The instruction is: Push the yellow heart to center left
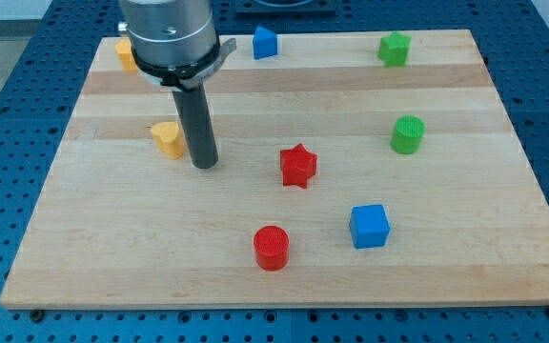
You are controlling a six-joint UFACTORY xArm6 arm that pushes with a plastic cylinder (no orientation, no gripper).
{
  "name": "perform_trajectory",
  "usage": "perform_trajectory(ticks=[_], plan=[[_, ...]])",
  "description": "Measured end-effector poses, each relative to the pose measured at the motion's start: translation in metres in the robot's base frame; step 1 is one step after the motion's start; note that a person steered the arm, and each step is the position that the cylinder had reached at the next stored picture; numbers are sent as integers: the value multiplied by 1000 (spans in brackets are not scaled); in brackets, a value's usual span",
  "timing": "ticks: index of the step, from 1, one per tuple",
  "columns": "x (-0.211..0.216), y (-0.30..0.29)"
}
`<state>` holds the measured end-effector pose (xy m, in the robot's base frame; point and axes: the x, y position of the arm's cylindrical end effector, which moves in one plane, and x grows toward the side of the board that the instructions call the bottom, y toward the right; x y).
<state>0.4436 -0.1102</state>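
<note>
The yellow heart (168,138) lies on the wooden board (284,272) at the view's left, a little above mid-height. My tip (204,164) stands on the board just to the right of the heart and slightly below it, close to it; I cannot tell whether they touch. The rod rises from the tip to the grey arm end (168,33) at the view's top.
A yellow block (125,53) is partly hidden behind the arm at top left. A blue block (265,43) and a green star (395,49) sit along the top. A green cylinder (408,134), red star (298,166), blue cube (369,227) and red cylinder (272,248) lie to the right and below.
</note>
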Motion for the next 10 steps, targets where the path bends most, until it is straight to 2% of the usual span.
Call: perform_trajectory(ticks=[4, 6, 8, 10], plan=[[-22, -70], [-27, -40], [-50, -40], [-50, -58]])
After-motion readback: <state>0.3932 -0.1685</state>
